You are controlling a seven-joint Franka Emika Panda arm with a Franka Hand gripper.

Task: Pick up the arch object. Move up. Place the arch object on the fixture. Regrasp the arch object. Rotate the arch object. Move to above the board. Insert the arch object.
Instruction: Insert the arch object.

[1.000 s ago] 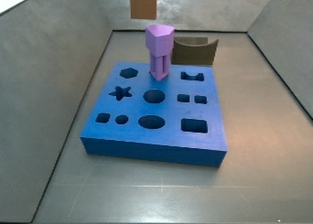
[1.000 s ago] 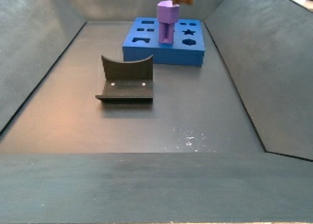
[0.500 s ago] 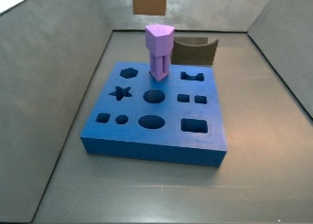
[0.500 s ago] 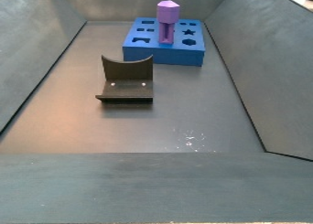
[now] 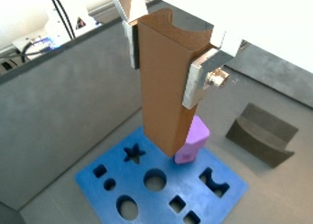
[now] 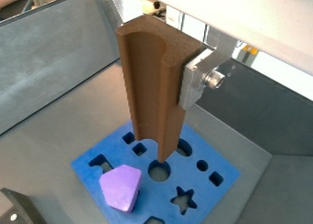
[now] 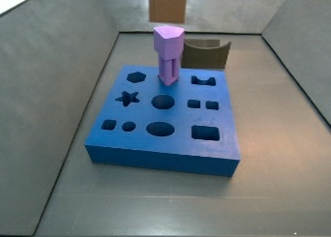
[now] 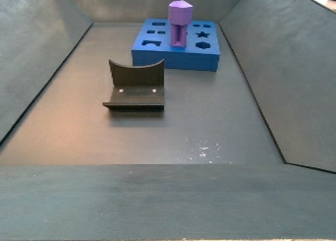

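Observation:
The arch object (image 5: 166,118), a long reddish-brown bar with a scooped end, hangs upright in my gripper (image 5: 163,77), which is shut on its upper part. In both wrist views it hovers high over the blue board (image 5: 110,168) (image 6: 98,159). A silver finger (image 6: 196,77) presses its flat side. In a side view only the bar's lower end (image 7: 167,4) shows at the top edge, above the board's (image 7: 168,154) far side; the gripper is out of frame there. The dark fixture (image 7: 207,54) (image 8: 134,86) stands bare on the floor beside the board.
A purple faceted peg (image 7: 168,52) (image 8: 179,19) stands upright in the board's far row, close under the bar. The board's arch-shaped cutout (image 7: 203,81) lies beside the peg. Grey sloping walls enclose the floor on all sides.
The bar's lower end has shifted to the right along the top edge of a side view, and its tip has left the top of the other side view. Board, peg and fixture have not moved.

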